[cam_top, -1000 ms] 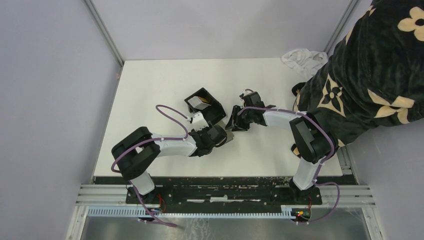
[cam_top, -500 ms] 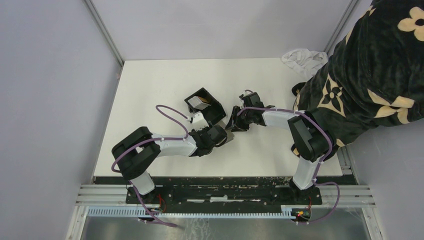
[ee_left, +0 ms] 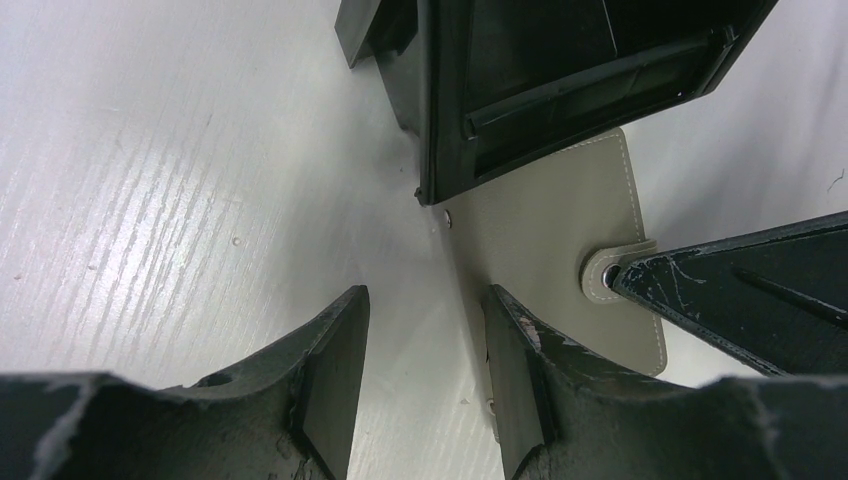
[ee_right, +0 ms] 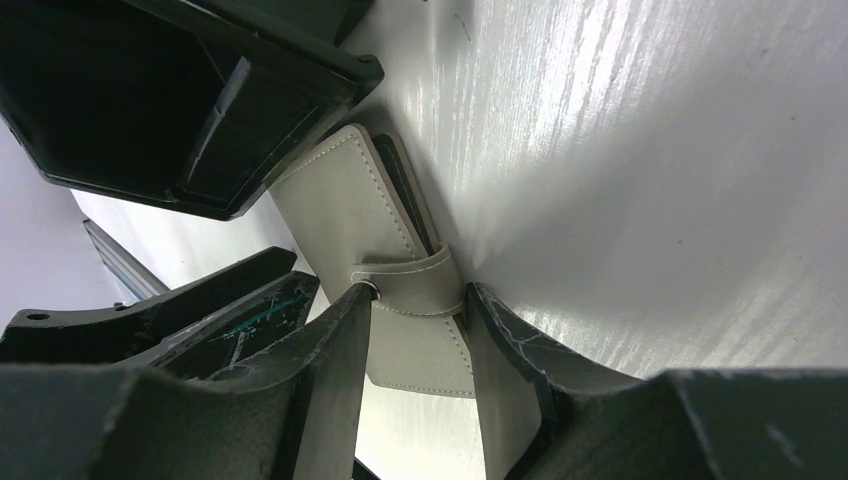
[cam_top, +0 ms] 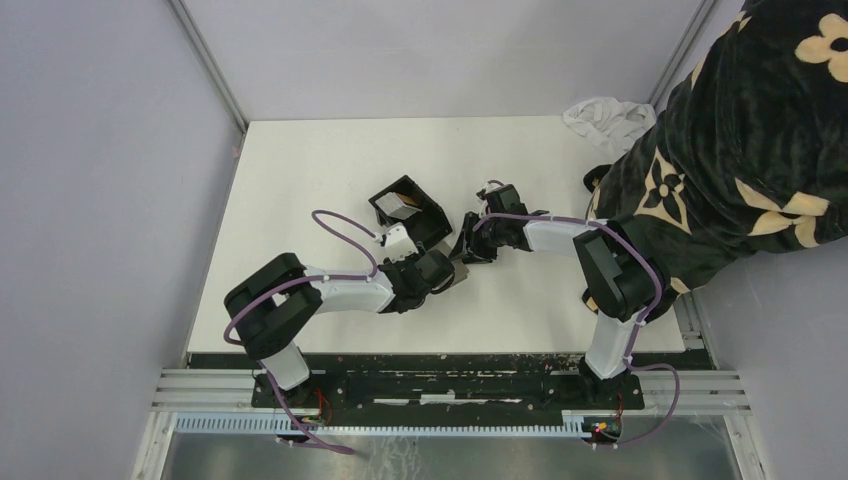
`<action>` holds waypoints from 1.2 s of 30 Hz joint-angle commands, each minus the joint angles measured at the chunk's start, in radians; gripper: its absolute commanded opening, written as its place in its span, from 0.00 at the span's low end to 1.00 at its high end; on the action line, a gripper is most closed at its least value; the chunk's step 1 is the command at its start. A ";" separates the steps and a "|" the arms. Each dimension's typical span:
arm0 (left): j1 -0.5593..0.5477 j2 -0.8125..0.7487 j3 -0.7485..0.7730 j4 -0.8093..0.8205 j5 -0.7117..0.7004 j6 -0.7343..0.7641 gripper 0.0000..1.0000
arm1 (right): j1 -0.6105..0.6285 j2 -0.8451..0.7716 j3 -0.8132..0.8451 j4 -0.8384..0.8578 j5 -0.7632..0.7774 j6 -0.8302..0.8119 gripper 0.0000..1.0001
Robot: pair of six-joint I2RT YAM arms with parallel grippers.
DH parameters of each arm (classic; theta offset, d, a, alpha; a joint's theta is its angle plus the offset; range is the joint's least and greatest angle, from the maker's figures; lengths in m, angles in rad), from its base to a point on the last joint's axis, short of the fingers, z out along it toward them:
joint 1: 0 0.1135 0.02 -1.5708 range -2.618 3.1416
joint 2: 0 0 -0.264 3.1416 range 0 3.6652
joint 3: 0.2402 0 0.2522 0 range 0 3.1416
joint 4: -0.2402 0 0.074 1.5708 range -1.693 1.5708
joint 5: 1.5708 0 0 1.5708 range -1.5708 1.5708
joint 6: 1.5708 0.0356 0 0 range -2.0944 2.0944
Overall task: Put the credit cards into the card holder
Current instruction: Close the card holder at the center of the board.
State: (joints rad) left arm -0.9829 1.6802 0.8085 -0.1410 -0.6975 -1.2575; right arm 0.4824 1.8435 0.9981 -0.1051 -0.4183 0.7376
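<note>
Two wrist views give us what the overhead one cannot: a pale beige stitched flat case (ee_left: 550,230) with a snap strap lies on the white surface (ee_left: 150,180), its far end at the base of the black plastic open-top box (ee_left: 560,60). From above, the case is almost wholly hidden by the two wrists. Only the overhead view looks into the box (cam_top: 430,218), where we see a tan card (cam_top: 400,208) standing inside.

We see the left gripper (ee_left: 422,310) with its jaws spread over bare surface, holding nothing, with one finger just beside the case's long edge. The right gripper (ee_right: 418,300) has its jaws part open over the strap of the case (ee_right: 345,200), one tip at the snap and the other at the strap's folded end. The left wrist view confirms that fingertip (ee_left: 740,290) on the snap.

From above, the left arm lies low and reaches right towards the centre. The right arm folds at its elbow and reaches left. Both grippers (cam_top: 440,268) (cam_top: 470,245) meet just beside the box's near corner.
</note>
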 commanded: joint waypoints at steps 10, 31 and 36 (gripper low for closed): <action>0.004 0.052 -0.009 -0.031 0.062 0.039 0.54 | 0.004 0.036 0.036 -0.047 0.020 -0.031 0.45; 0.004 0.067 -0.016 -0.023 0.073 0.031 0.54 | 0.030 0.074 0.092 -0.153 0.085 -0.082 0.39; 0.004 0.073 -0.014 -0.021 0.076 0.032 0.54 | 0.040 0.081 0.120 -0.166 0.085 -0.080 0.40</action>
State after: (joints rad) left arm -0.9829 1.6928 0.8089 -0.1101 -0.7033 -1.2572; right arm 0.4992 1.8843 1.0870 -0.2245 -0.3901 0.6857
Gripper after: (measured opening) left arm 0.545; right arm 0.396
